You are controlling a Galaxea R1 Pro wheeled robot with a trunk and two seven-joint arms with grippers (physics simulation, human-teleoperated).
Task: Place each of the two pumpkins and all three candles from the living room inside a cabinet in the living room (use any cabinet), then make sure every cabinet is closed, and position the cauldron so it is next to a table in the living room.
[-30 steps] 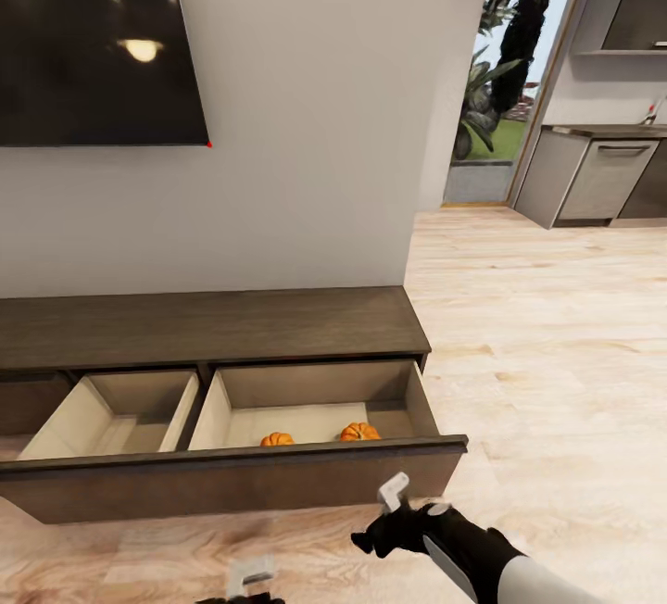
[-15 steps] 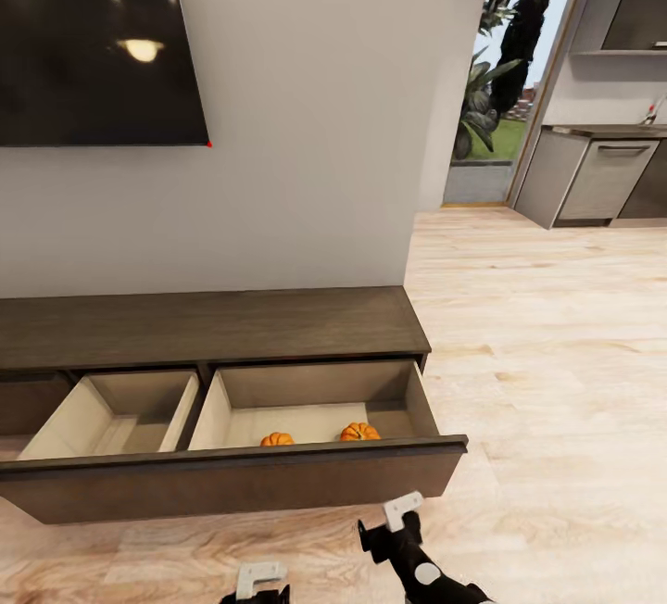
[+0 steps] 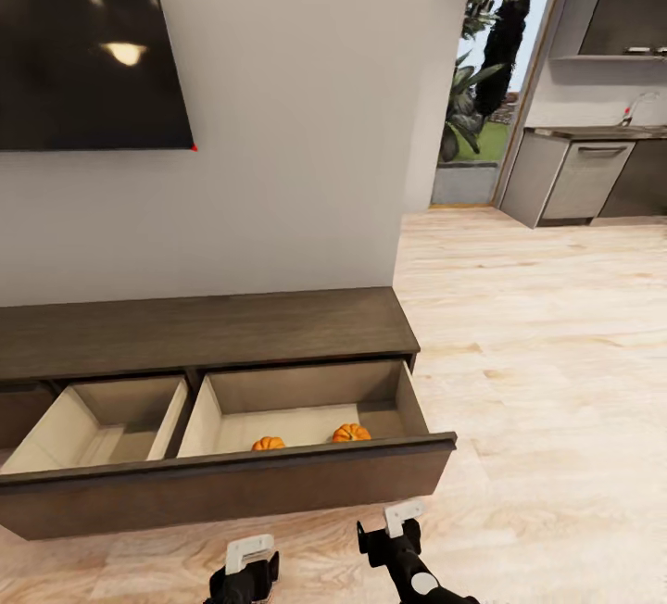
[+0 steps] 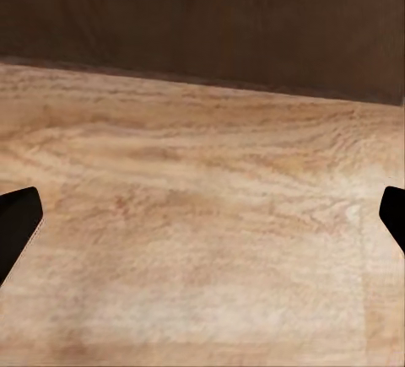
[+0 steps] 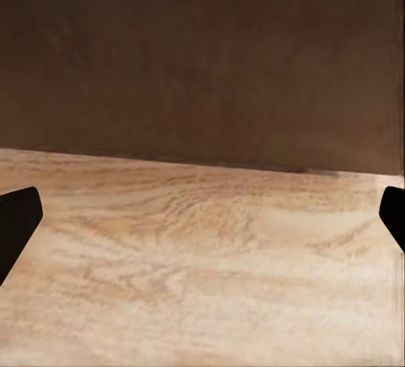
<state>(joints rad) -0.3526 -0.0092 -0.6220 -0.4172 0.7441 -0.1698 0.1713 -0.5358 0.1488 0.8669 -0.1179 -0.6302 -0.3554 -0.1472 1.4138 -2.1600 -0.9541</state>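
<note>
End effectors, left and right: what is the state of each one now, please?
Left end effector: open, holding nothing.
Right end effector: open, holding nothing.

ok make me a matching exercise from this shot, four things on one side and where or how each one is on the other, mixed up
Things
1. pumpkins
2. left drawer compartment
3. television
4. left gripper

Places or states
A. mounted on the wall above the cabinet
B. pulled out, nothing visible inside
C. in the right drawer compartment, near its front
D. low over the wood floor, in front of the drawer front, fingers apart

Pairs: 1-C, 2-B, 3-A, 4-D
</note>
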